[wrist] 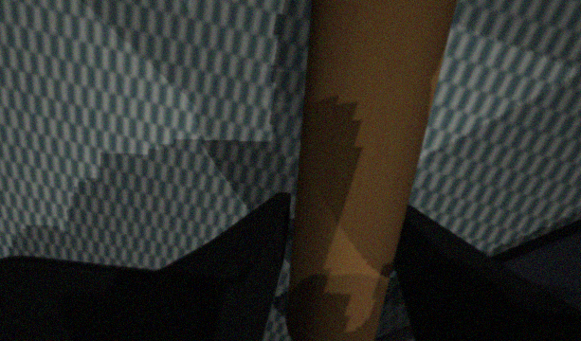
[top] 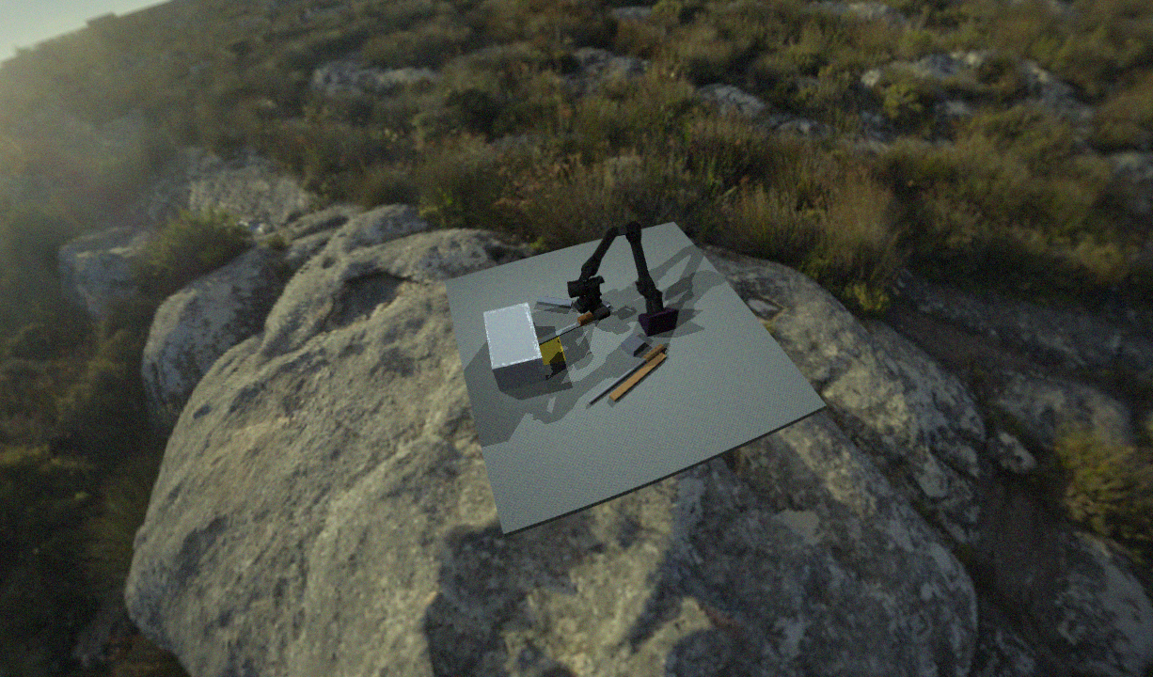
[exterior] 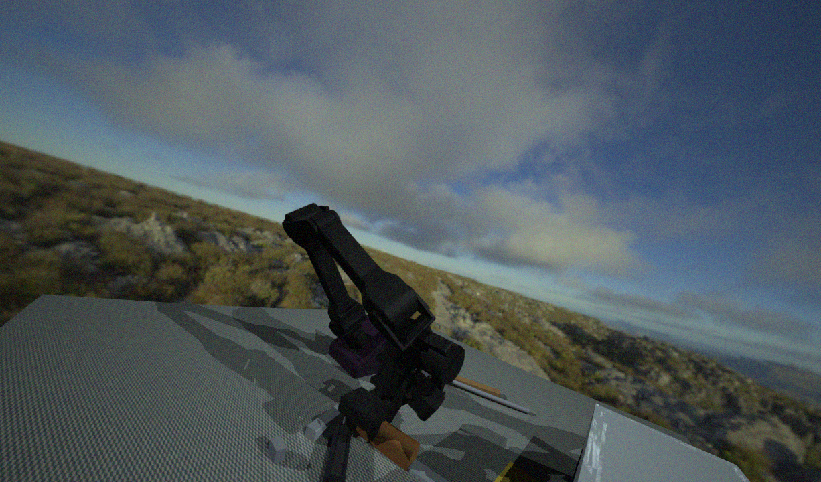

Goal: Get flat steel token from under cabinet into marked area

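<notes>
The pale cabinet [top: 513,335] [exterior: 659,452] stands at the table's left in the top view. A yellow marked area [top: 550,349] [exterior: 504,471] lies in front of it, partly in shadow. I cannot make out the token; the vent slots do not show. A tool with an orange handle [top: 584,319] [exterior: 398,448] [wrist: 366,118] lies low over the table, its thin grey shaft [top: 563,330] reaching toward the cabinet beside the yellow area. My gripper [top: 595,314] [exterior: 365,432] [wrist: 340,210] is slightly open around the handle, with a narrow gap at the left finger. The shaft's far end is hidden.
An orange bar [top: 639,376] and a thin grey rod [top: 612,385] [exterior: 498,402] lie side by side nearer the front. A small grey block [top: 633,343] lies by the purple arm base [top: 657,321] [exterior: 356,356]. Another grey piece [top: 553,302] lies behind the tool.
</notes>
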`<state>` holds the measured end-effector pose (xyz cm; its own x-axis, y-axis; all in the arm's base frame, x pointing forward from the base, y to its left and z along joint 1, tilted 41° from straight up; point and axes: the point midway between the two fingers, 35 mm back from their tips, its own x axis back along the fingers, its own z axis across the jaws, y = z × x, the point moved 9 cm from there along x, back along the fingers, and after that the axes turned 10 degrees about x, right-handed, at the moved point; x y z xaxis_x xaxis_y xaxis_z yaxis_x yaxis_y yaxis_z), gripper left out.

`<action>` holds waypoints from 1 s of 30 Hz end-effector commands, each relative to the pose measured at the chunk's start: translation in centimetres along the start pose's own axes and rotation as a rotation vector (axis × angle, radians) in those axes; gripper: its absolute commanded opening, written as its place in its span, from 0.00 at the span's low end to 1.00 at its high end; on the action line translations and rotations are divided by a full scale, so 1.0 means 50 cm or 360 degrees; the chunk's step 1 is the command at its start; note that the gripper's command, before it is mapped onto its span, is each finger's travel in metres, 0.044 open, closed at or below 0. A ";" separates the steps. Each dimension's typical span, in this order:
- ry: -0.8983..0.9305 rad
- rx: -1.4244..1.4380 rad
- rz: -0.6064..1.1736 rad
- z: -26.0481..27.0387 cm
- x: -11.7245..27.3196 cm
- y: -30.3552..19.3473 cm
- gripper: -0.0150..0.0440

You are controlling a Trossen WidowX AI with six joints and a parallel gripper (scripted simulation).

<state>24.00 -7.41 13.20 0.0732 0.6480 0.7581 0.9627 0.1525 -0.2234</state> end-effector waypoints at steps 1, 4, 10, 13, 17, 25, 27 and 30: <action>0.0000 0.0000 0.0000 0.000 0.000 0.000 0.59; -0.0006 0.0000 -0.0004 0.001 0.000 -0.001 0.68; -0.0006 -0.0004 -0.0004 0.000 -0.002 0.001 0.71; -0.0006 -0.0006 -0.0004 0.000 -0.002 0.001 0.71; -0.0006 -0.0004 -0.0004 0.000 -0.003 0.000 0.71; -0.0007 -0.0010 -0.0014 -0.001 -0.004 -0.002 0.67; -0.0007 -0.0010 -0.0014 -0.001 -0.004 -0.002 0.58; -0.0007 -0.0010 -0.0014 -0.001 -0.004 -0.002 0.48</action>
<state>23.87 -7.60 13.06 0.0639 0.6499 0.7573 0.9647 0.1540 -0.2136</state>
